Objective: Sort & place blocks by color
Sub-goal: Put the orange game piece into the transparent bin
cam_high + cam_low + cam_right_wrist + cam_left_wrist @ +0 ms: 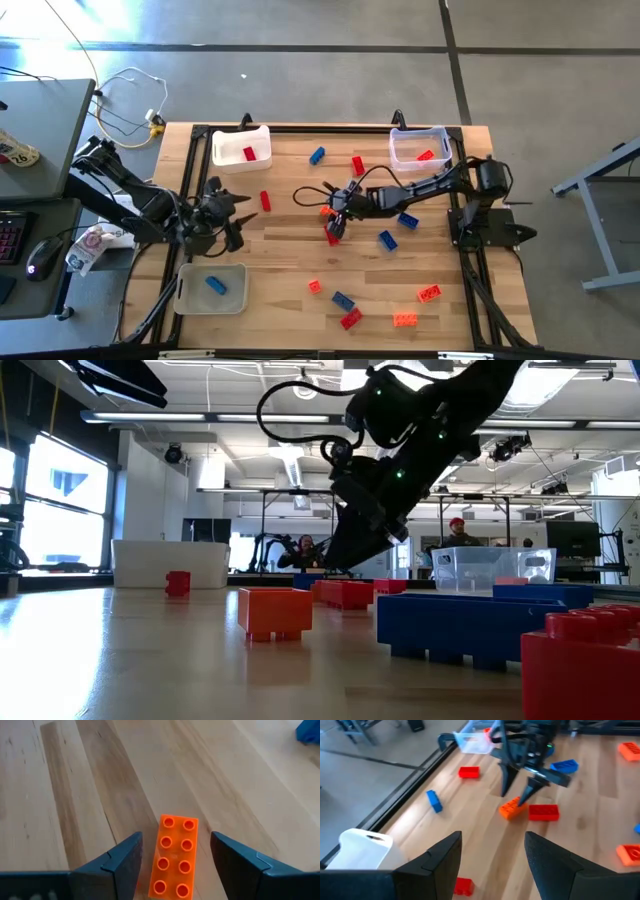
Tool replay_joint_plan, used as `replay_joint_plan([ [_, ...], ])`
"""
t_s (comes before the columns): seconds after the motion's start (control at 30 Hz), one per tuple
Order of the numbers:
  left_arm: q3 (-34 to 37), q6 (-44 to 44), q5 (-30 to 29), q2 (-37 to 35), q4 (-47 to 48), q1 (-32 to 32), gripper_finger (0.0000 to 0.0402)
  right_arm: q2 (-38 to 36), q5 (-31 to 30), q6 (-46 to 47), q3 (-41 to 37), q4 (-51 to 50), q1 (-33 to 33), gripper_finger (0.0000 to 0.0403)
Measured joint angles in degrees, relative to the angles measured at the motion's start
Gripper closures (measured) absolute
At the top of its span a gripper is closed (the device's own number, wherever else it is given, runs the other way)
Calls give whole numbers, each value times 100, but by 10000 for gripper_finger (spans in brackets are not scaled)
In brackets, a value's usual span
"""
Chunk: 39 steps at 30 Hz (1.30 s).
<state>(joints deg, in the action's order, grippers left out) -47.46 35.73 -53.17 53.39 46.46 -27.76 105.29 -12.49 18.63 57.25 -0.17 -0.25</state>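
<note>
The right gripper (175, 862) hung with its fingers spread, an orange block (174, 857) lying flat on the table (75, 795) between them, untouched by either finger. A red block (543, 812) lay just beside it. The left gripper (492, 860) waited open, well apart.

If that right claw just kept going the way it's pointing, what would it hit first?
Most likely the orange brick. The right gripper points down at the table with jaws open on either side of that brick, which lies flat directly ahead. Depth is hard to judge.
</note>
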Motion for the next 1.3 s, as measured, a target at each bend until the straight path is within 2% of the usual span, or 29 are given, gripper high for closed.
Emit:
replay_joint_plan([
  [0.13, 0, 0, 22, 0, 0, 285, 200, 140, 178, 1, 2, 133, -7, 182],
  [0.33, 0, -96, 46, 0, 2, 577, 200, 255, 98, -1, 2, 130, -9, 182],
  [0.73, 0, -208, 81, 7, 6, 794, 200, 521, 199, 89, 13, 53, -127, 185],
  [0.87, 0, -254, 254, 7, 8, 862, 200, 528, 186, 98, 13, 52, -127, 215],
  [1.03, 0, -256, 328, 7, 13, 961, 200, 504, 198, 112, 13, 40, -144, 290],
  [1.3, 0, -403, 439, 7, 12, 1116, 200, 387, 227, 334, 5, -87, -162, 291],
])
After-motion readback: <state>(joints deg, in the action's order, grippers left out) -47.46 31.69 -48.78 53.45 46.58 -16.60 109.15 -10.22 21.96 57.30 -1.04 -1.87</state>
